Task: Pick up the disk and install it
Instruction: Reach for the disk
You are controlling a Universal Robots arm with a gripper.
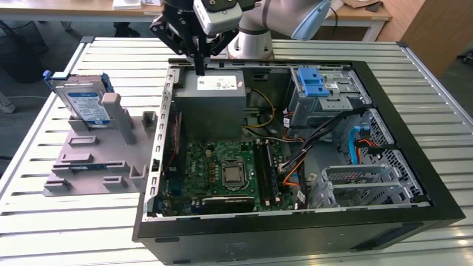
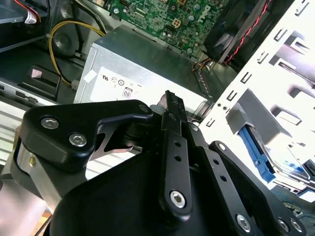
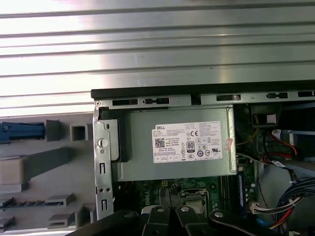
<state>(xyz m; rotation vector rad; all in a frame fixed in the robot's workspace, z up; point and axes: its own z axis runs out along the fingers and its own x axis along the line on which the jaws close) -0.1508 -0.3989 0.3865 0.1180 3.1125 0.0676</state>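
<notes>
While the tool (image 1: 200,69) hangs over the PSU (image 1: 214,102) inside the open case (image 1: 296,235), its fingers are pressed together with nothing pinched between them. The tip sits right at the PSU's top edge, can't tell if it's touching. Disk (image 1: 83,102) is well apart from the tool, standing upright in the grey holder (image 1: 96,160) on the table (image 1: 44,233), on the exterior view's left of the case. Second wrist view catches its blue bracket (image 2: 256,151) too.
</notes>
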